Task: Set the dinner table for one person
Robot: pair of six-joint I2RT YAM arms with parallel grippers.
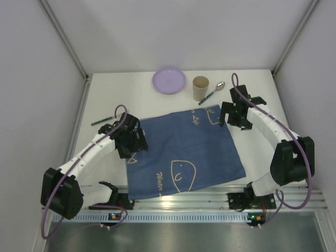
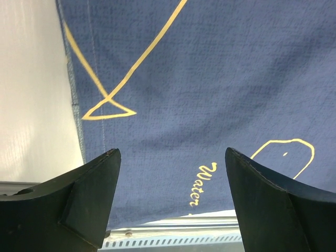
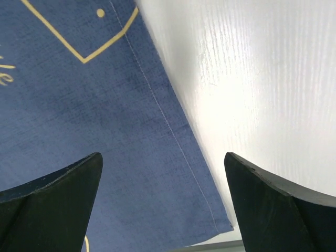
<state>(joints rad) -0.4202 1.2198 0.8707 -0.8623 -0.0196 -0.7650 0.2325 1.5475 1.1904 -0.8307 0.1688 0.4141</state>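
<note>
The white dinner table (image 1: 135, 100) bears a blue cloth mat (image 1: 184, 152) with pale line drawings, lying flat and slightly askew. A purple plate (image 1: 169, 80), a tan cup (image 1: 200, 88) and a green-handled spoon (image 1: 212, 93) sit at the far edge. A dark green-handled utensil (image 1: 103, 121) lies at the left. My left gripper (image 1: 131, 143) is open and empty over the mat's left edge (image 2: 210, 79). My right gripper (image 1: 231, 116) is open and empty over the mat's far right corner (image 3: 79, 105). Both wrist views show wide-open jaws, the left gripper (image 2: 172, 152) and the right gripper (image 3: 163, 155), holding nothing.
A ribbed aluminium rail (image 1: 189, 197) runs along the near edge, also in the left wrist view (image 2: 173, 231). White walls close in the table on three sides. Bare tabletop shows beside the mat in the wrist views (image 2: 31, 105) (image 3: 262, 79).
</note>
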